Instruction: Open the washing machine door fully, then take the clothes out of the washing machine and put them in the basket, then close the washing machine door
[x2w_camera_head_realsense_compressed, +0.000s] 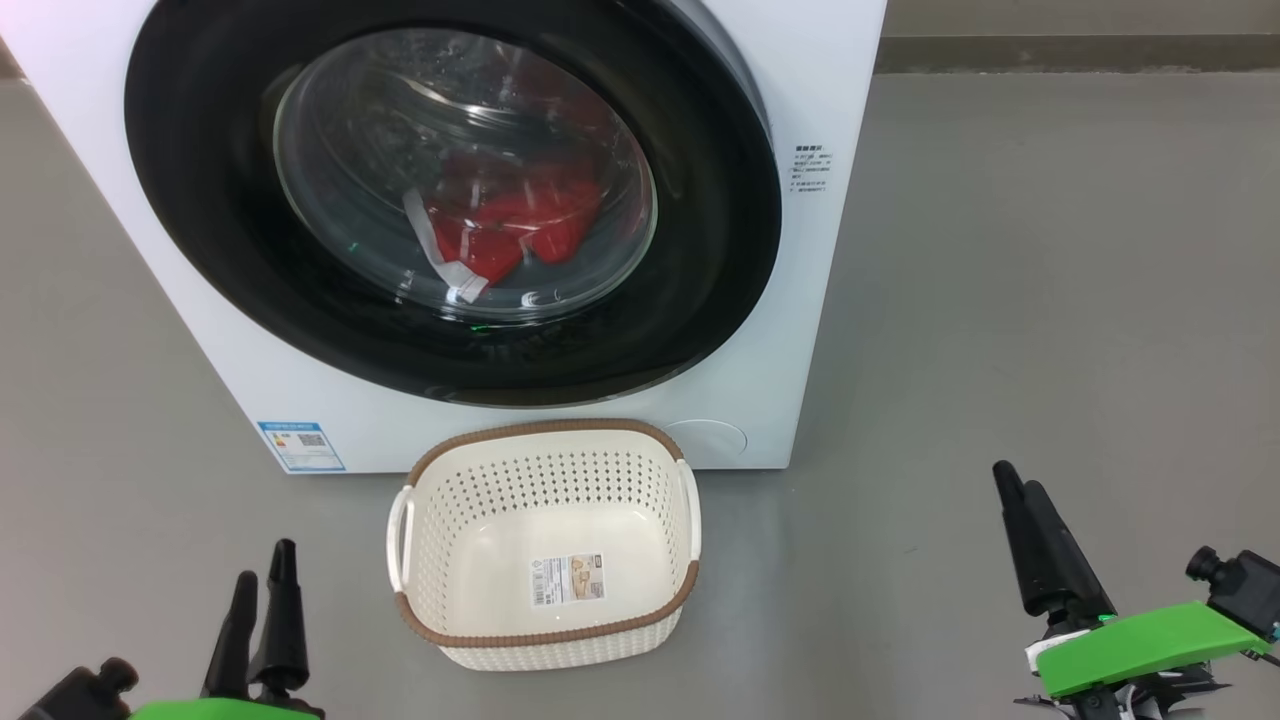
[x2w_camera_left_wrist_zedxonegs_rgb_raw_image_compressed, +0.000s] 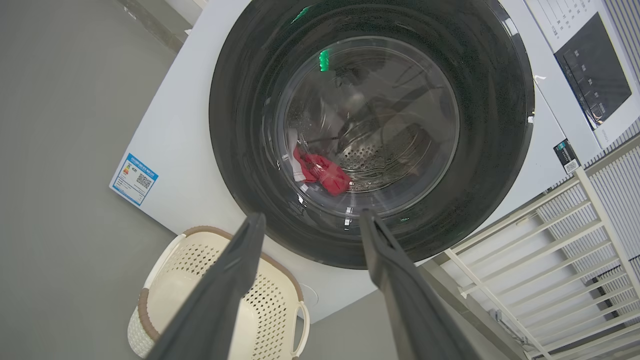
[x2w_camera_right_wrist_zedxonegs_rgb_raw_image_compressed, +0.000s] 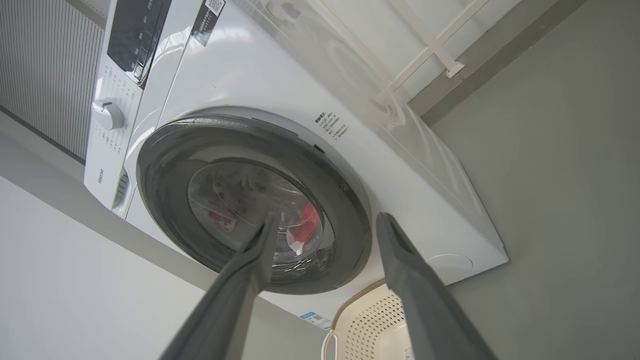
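Facing the robot: the washing machine (x2w_camera_head_realsense_compressed: 830, 120) is standing on the grey floor (x2w_camera_head_realsense_compressed: 1050, 300), a small blue label (x2w_camera_head_realsense_compressed: 300, 446) sticking to its lower left front.
On its front: the washing machine door (x2w_camera_head_realsense_compressed: 200, 220) is lying shut against the machine, its black ring framing the bulging glass window (x2w_camera_head_realsense_compressed: 460, 120).
Behind the glass: the clothes (x2w_camera_head_realsense_compressed: 500, 230) are lying inside the drum (x2w_camera_left_wrist_zedxonegs_rgb_raw_image_compressed: 370, 155), bright red with a white band trailing down to the left.
On the floor: the basket (x2w_camera_head_realsense_compressed: 545, 432) is sitting just in front of the machine, below the door, a sticker (x2w_camera_head_realsense_compressed: 567, 578) showing on its bare base.
Lower left: the left gripper (x2w_camera_head_realsense_compressed: 266, 565) is hovering left of the basket, its jaws standing apart in open air.
Lower right: the right gripper (x2w_camera_head_realsense_compressed: 1017, 478) is hovering well apart from the basket, its jaws standing wide apart in its wrist view.
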